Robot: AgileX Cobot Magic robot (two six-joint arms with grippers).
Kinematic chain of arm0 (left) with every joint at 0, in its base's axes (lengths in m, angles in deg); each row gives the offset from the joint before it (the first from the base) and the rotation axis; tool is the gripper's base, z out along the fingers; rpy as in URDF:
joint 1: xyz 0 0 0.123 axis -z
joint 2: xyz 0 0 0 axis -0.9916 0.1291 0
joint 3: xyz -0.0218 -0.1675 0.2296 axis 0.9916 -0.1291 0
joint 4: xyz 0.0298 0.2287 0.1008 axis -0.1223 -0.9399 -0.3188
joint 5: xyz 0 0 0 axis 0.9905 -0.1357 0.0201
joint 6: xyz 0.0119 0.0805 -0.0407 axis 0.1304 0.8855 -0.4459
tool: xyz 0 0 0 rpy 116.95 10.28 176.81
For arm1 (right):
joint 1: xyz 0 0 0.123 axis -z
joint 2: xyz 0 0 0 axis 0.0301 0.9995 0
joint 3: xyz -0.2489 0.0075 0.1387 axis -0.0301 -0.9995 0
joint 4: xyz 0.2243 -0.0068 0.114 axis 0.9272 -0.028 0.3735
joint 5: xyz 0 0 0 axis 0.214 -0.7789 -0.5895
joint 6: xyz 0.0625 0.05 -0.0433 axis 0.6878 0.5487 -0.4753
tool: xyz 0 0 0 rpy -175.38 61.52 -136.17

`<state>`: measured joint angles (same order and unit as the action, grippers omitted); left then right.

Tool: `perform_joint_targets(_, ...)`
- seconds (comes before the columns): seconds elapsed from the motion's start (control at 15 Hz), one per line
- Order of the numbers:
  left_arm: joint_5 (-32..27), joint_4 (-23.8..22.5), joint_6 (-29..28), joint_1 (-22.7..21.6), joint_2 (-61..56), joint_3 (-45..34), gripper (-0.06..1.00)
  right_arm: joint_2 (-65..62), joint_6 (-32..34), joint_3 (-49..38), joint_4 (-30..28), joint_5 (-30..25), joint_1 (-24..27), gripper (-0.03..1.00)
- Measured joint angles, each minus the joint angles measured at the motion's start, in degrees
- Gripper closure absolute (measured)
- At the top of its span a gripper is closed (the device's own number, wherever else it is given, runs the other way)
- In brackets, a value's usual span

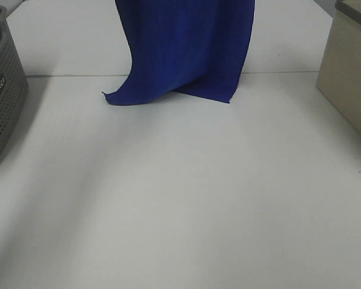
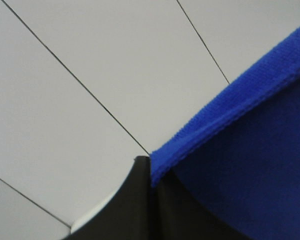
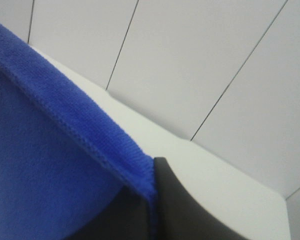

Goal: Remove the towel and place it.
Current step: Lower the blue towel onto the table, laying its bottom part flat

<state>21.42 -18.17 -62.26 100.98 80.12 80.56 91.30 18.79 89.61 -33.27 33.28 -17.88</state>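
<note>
The royal-blue towel (image 1: 186,48) hangs down from above the top of the exterior view, its lower edge trailing on the white table (image 1: 180,198) at the back. Both grippers are out of the exterior view. In the left wrist view my left gripper (image 2: 152,182) is shut on the towel's stitched edge (image 2: 230,120). In the right wrist view my right gripper (image 3: 152,195) is shut on the towel's edge (image 3: 75,125) at another corner. The towel's white tag is not visible.
A grey perforated basket (image 1: 3,90) stands at the left edge of the table. A beige bin (image 1: 352,66) stands at the right edge. A seam (image 1: 60,75) runs across the table at the back.
</note>
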Motion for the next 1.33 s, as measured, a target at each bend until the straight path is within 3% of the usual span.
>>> perform_joint_targets(0.27,-26.93,8.54,8.48,0.52,-6.25,0.06,0.94,-3.55,4.07,0.0,2.35,-18.11,-0.29,0.95)
perform_joint_targets(0.4,-36.5,11.0,11.06,0.63,-8.37,0.06,0.94,-4.98,4.41,0.0,4.18,-23.32,-0.46,0.95)
perform_joint_targets(0.47,-42.23,12.49,12.15,0.63,-9.17,0.11,0.94,-6.47,4.47,0.0,6.36,-29.45,-0.46,0.95)
perform_joint_targets(0.6,-44.69,13.01,11.8,0.63,-9.57,-0.06,0.94,-6.76,4.93,0.0,8.25,-35.98,-0.46,0.95)
perform_joint_targets(0.87,-45.49,15.64,7.85,0.34,-10.83,-1.55,0.94,-6.76,6.02,-0.23,8.31,-38.85,-0.46,0.95)
perform_joint_targets(1.0,-45.44,16.67,5.79,0.34,-14.95,-8.54,0.94,-7.56,7.85,-2.92,8.42,-38.85,-0.46,0.95)
perform_joint_targets(1.07,-45.44,17.53,5.21,0.34,-19.48,-15.87,0.94,-9.22,8.48,-7.05,9.74,-38.85,-0.46,0.95)
perform_joint_targets(1.33,-45.38,20.63,3.21,0.4,-31.68,-32.2,0.94,-15.3,10.2,-20.68,14.27,-38.73,-0.63,0.95)
